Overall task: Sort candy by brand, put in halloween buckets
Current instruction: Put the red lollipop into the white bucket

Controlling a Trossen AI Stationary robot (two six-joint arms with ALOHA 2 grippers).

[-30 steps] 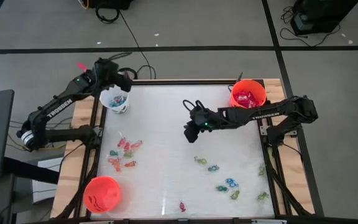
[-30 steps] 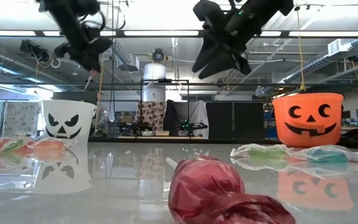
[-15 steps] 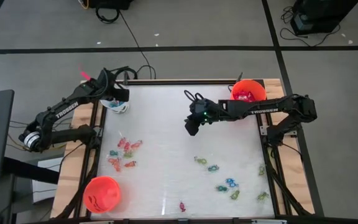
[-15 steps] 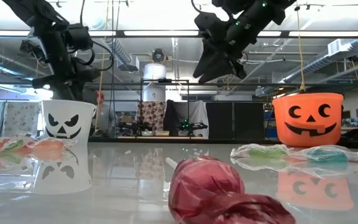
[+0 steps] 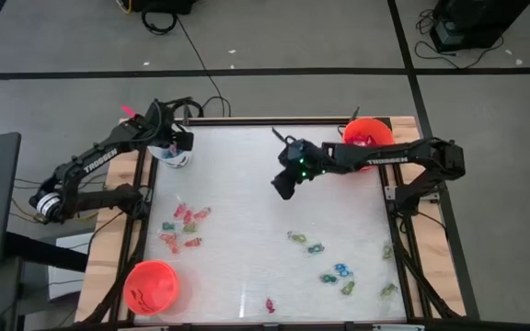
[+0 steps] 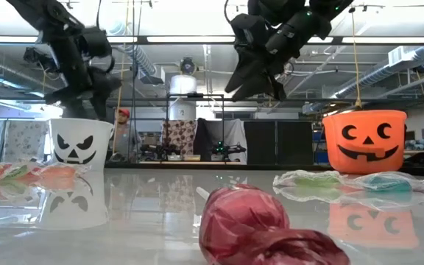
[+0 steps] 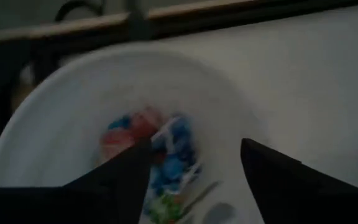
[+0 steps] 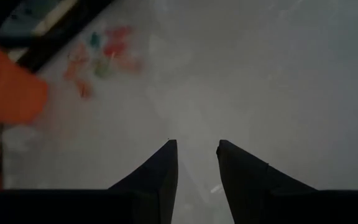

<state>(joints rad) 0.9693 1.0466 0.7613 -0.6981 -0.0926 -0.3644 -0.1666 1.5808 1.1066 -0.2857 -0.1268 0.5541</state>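
Note:
The white bucket [image 5: 175,155] stands at the table's far left corner, with blue and red candy [image 7: 160,140] lying in its bottom. My left gripper [image 7: 194,149] hangs open just above its mouth, fingers pointing down into it, nothing between them. My right gripper [image 8: 196,146] hovers open and empty above the middle of the table [image 5: 282,188]. One orange bucket [image 5: 368,136] stands at the far right corner with red candy in it. The other [image 5: 151,286] stands at the near left.
Loose candy lies in a cluster at the left [image 5: 183,228] and scattered at the near right [image 5: 334,272]. A single red piece [image 6: 245,221] lies by the near edge. The table's middle under my right gripper is bare.
My left gripper has sunk from above the white bucket down to its mouth and tipped further downward. My right gripper has drifted a little toward the far edge, staying at the same height.

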